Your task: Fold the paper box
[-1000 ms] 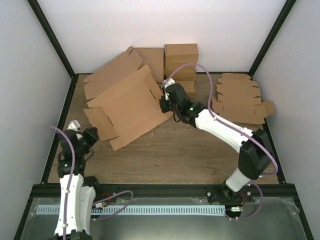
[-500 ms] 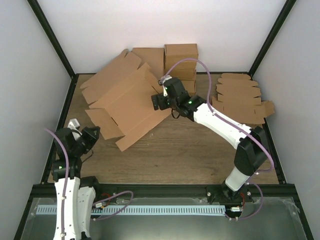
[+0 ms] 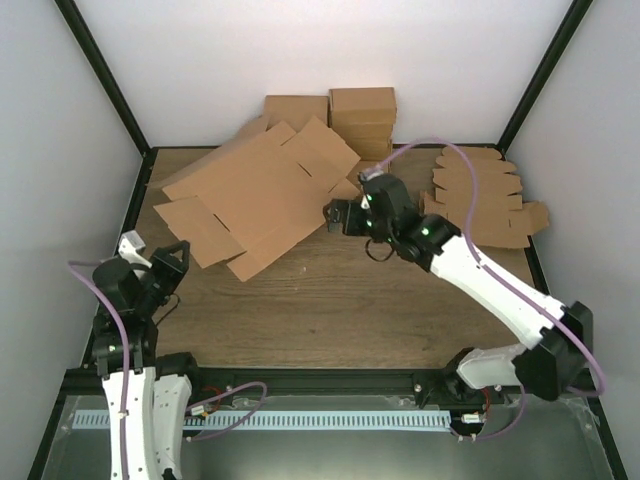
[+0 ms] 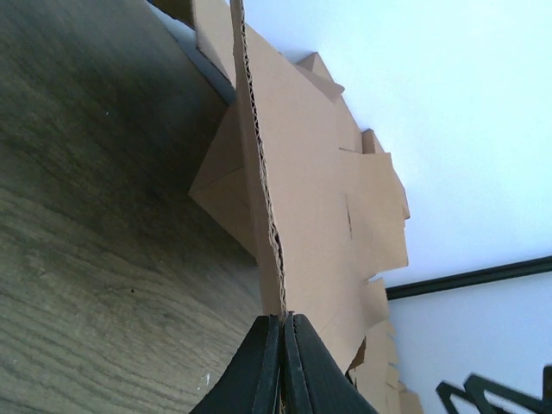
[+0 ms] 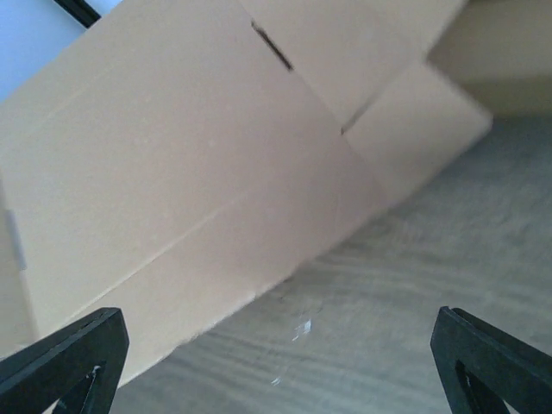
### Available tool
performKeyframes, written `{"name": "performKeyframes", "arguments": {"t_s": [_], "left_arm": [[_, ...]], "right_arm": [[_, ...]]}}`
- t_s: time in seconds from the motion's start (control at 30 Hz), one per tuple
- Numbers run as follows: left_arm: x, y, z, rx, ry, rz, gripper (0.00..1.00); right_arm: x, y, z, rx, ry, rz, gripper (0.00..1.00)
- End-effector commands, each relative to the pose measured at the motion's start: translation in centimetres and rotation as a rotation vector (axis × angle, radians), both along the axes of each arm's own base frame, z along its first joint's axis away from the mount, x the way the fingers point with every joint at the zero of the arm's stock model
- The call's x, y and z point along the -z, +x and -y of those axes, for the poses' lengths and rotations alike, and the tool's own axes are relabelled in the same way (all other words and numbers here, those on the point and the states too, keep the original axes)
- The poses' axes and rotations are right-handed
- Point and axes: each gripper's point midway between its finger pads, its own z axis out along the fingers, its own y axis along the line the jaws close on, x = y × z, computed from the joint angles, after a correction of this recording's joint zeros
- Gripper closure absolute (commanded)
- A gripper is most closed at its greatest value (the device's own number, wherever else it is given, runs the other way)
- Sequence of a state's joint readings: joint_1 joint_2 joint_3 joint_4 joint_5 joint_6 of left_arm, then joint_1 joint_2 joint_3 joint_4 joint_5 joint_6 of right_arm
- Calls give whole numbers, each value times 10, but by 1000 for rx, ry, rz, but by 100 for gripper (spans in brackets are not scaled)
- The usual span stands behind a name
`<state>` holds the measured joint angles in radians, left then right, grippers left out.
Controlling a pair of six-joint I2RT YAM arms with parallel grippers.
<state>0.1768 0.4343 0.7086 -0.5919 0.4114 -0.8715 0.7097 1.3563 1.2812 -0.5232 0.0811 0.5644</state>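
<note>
I'm watching the large plain brown cardboard paper box [image 3: 255, 195] held up at a tilt by the left gripper, opened out, creased panels and flaps spread above the back-left of the wooden bench [image 3: 350, 310], its far flaps reaching the stacked small brown cardboard boxes [image 3: 362, 115]. The right gripper [image 3: 345, 212] is hanging beside its right edge, fingers spread wide. The left gripper [image 4: 283, 345] is sitting fingers together at its near-left flap.

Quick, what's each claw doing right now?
Left gripper: closed, apparently pinching the paper box edge.
Right gripper: open, holding nothing.
</note>
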Motion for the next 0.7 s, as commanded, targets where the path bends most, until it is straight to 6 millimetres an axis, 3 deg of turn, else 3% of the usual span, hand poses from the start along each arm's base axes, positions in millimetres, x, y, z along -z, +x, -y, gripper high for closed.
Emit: {"name": "performKeyframes", "arguments": {"t_s": [0.0,0.17,0.5,0.67], "left_arm": [[1,0,1,-4,-29,24,96],[1,-1,2,-2,-33,25,96],[5,-1,5,17,-50,13,96],[4,-1,6,21,-48,16,96]], "right_arm": [[11,-38,-5,30,315,-189,0],[9,-66,-36,-124,680,-276,0],[19,-46,-72,-107,770,-285,4],[35,-35,-93,-89,782,-343,8]]}}
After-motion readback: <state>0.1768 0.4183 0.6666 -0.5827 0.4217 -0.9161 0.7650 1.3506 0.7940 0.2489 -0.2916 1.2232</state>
